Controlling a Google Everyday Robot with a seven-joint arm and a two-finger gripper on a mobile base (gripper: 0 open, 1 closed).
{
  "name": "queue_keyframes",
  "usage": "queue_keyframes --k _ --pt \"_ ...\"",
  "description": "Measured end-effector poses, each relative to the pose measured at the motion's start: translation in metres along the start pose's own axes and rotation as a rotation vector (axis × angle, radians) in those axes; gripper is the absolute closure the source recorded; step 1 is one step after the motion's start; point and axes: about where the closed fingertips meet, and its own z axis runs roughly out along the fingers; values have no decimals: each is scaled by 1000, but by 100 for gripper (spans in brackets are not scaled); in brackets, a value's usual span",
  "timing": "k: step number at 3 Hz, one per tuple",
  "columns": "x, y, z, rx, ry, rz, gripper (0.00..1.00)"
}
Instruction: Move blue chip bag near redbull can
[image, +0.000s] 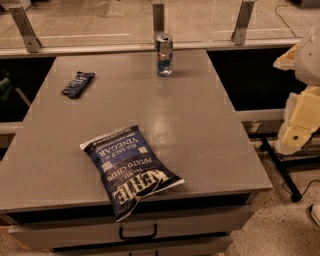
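Observation:
The blue chip bag (129, 167) is a large navy Kettle bag with white lettering. It lies flat near the table's front edge, left of centre, with its lower end hanging slightly over the edge. The redbull can (164, 54) stands upright at the back of the table, near the middle. My gripper (296, 131) shows as cream-coloured parts at the right edge of the view, off the table and well to the right of the bag, touching nothing.
A small dark blue snack bar wrapper (78, 84) lies at the back left of the grey table (200, 130). A glass railing with metal posts (158, 20) runs behind the table. Drawers with a black handle (137, 233) sit under the front edge.

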Motion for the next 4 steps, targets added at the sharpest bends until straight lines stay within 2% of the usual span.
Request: queue_keyframes --k 1,2,4 --pt "0 0 0 0 0 0 0" --pt "-9 8 19 -55 -71 28 0" --pt "-80 51 102 -291 -329 67 0"
